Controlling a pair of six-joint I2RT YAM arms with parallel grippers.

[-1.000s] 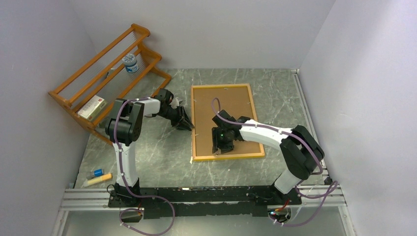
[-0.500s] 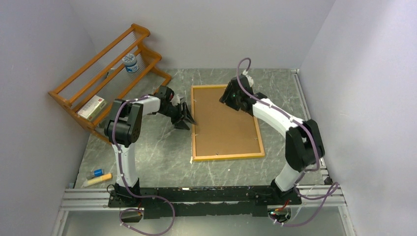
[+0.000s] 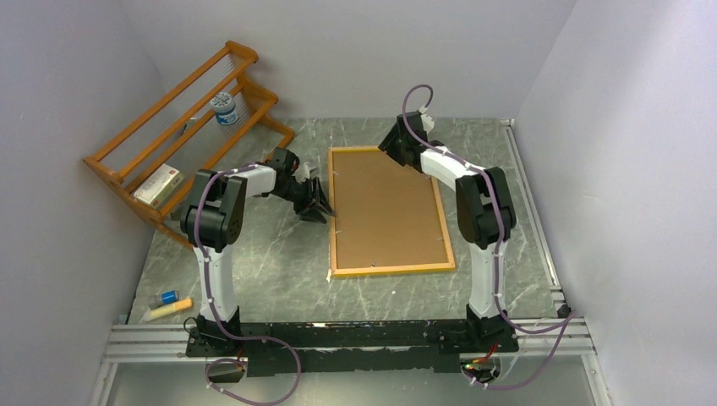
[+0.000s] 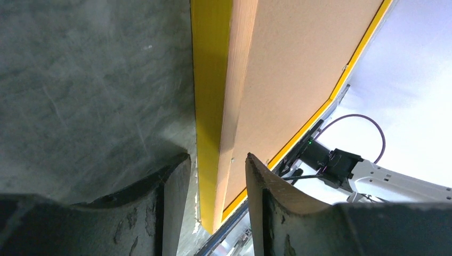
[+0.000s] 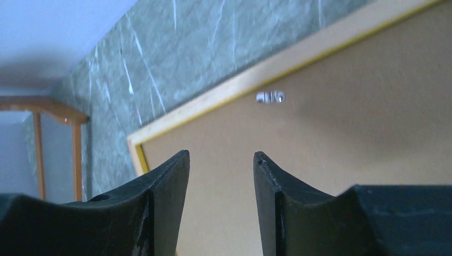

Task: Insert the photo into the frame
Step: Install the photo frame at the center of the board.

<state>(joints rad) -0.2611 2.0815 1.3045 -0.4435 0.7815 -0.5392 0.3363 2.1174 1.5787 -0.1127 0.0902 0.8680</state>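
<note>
Frame [image 3: 393, 269] lying back-up on counter [image 3: 270, 271]; I see its left edge inside gap of left tool [image 4: 216, 158], fingers apart. Right tool [image 5: 221, 153] also apart, over frame's far corner.

plain pale lilac-grey walls [image 3: 355, 51] close the cell at left, back and right; lighting even and diffuse. floor of the cell: grey-green marbled tabletop [image 3: 270, 271] with white veining. orange-brown slatted wooden rack [image 3: 241, 55] stands in the far left corner, along the left wall. silver aluminium rail [image 3: 144, 342] runs along the near edge.
</note>
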